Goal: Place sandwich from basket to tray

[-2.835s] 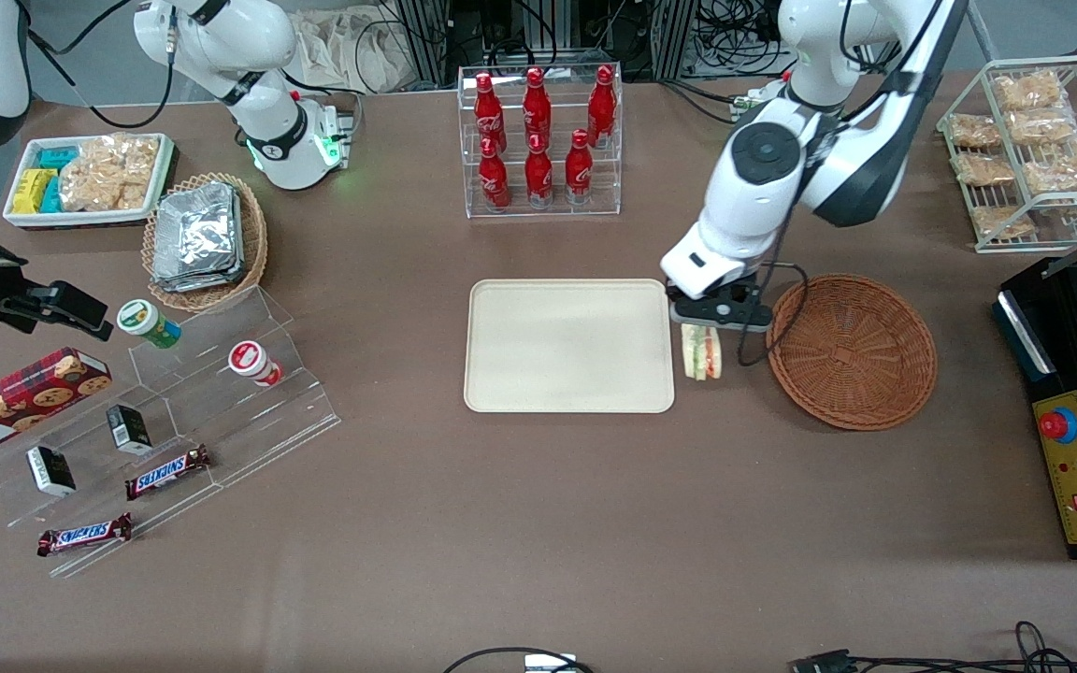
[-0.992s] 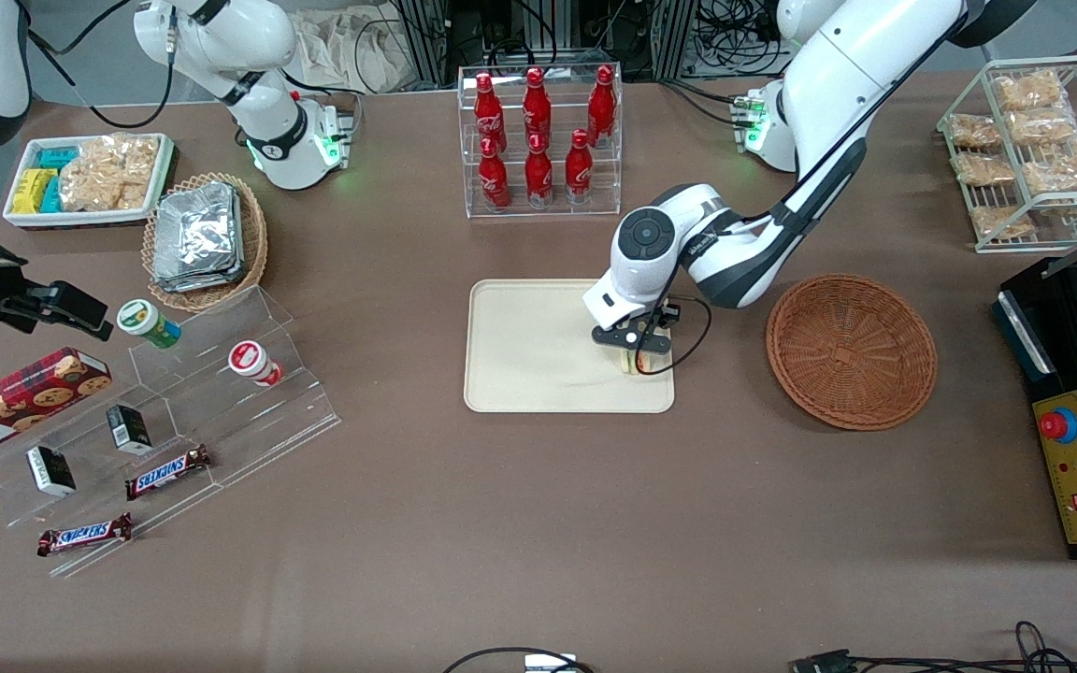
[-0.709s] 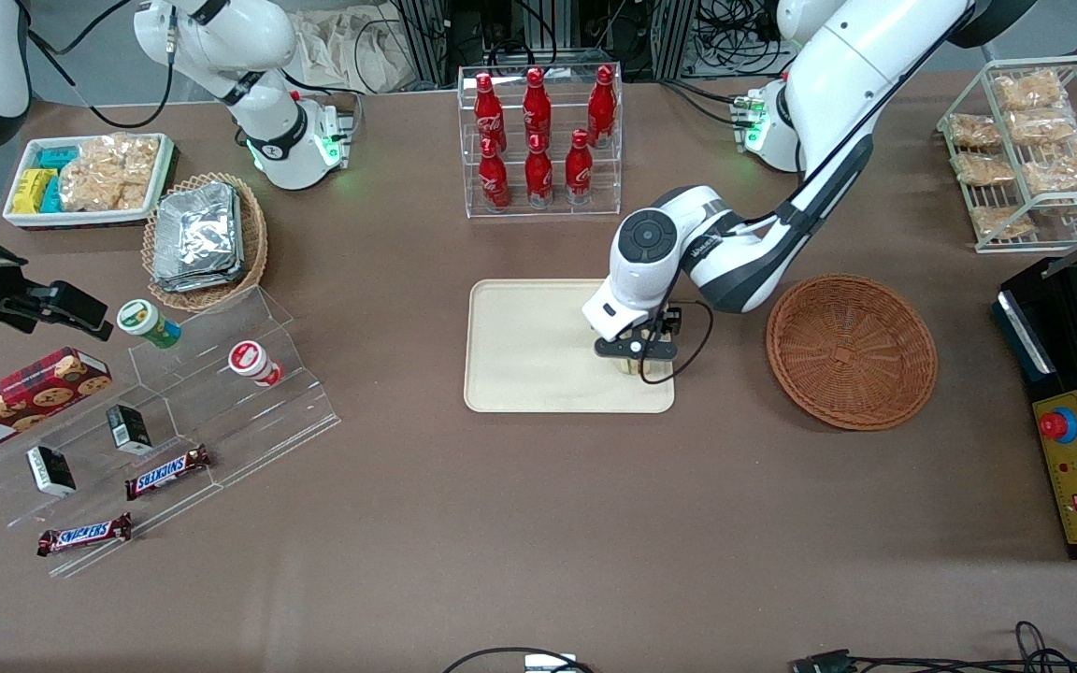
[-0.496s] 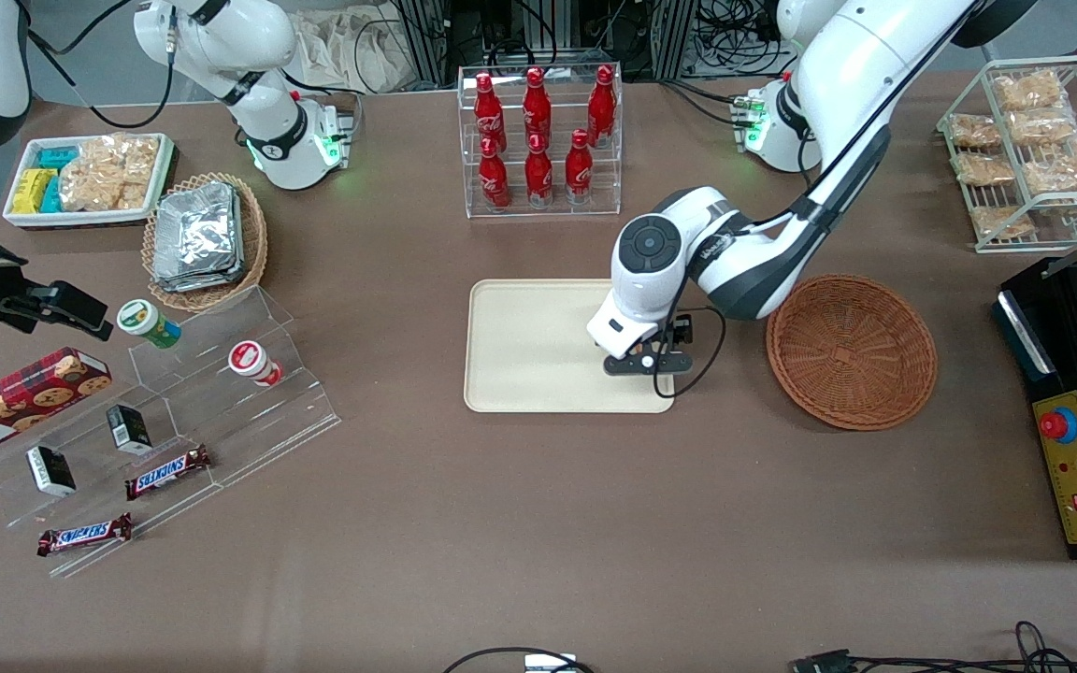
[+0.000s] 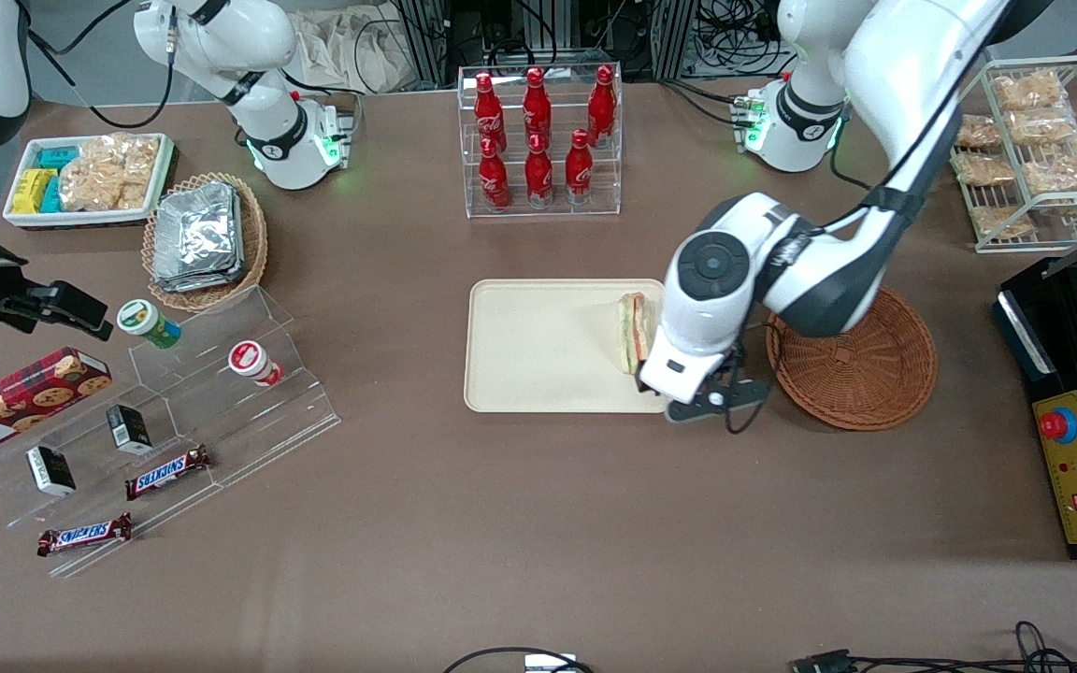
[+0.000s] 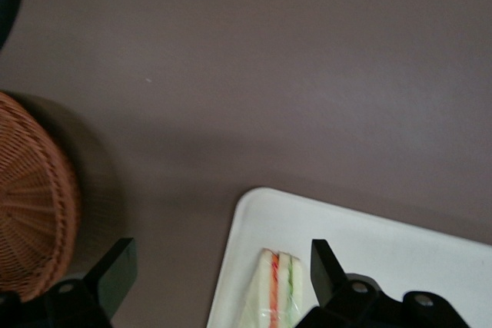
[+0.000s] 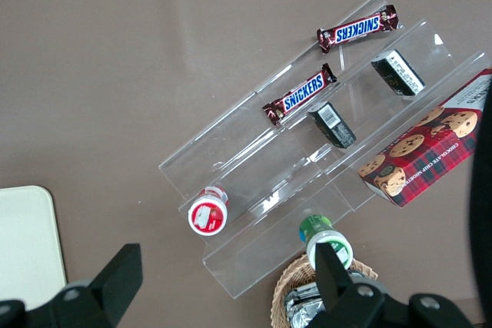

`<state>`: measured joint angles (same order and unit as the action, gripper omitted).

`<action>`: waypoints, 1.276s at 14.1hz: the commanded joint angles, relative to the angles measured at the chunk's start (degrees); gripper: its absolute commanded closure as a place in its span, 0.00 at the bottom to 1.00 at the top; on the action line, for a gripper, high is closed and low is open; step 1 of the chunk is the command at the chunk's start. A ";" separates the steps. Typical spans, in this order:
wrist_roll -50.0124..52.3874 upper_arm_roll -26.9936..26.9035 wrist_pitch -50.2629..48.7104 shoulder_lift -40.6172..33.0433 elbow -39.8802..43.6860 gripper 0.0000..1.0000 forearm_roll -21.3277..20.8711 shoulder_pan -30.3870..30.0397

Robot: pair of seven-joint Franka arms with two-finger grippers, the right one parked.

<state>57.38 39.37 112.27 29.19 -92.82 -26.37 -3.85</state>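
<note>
Brown cloth covers your table [image 5: 501,523], and on it you have one cream tray [image 5: 538,350] near the middle with one sandwich [image 5: 633,330] lying on it, close to the tray's edge that faces the working arm's end, its orange and green layers showing. One reddish-brown basket [image 5: 861,360] sits beside the tray toward the working arm's end, with nothing in it that you can see. Your gripper [image 5: 714,404] hangs just off the tray's corner nearest the front camera, between tray and basket; in the left wrist view its two fingers [image 6: 327,266] stand wide apart with nothing between them, and the sandwich [image 6: 275,291] lies on the tray [image 6: 400,251] apart from both. Count six red bottles [image 5: 537,131] in a clear rack at the table's edge farthest from the front camera. Toward the parked arm's end you have one tan basket of foil packets [image 5: 200,238], one white bin of snacks [image 5: 90,178], and clear steps [image 5: 221,393] carrying two small tubs [image 5: 254,363], two dark little boxes [image 5: 129,428] and two bars reading "SNICKERS" [image 5: 167,471], plus one red cookie box [image 5: 20,397] marked "WALKERS". One wire rack of bagged snacks [image 5: 1029,150] stands at the working arm's end.
</note>
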 commanded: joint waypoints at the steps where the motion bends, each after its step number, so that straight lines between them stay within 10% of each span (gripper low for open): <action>1: 0.28 0.36 -2.84 -1.85 2.55 0.00 2.54 -2.21; 10: 0.10 0.27 -5.92 -5.37 2.64 0.00 4.92 -6.26; 18: -25.09 -13.69 -10.31 -16.61 0.89 0.00 20.57 -6.61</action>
<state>38.13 28.04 103.95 16.71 -89.83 -7.72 -10.57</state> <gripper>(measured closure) 0.000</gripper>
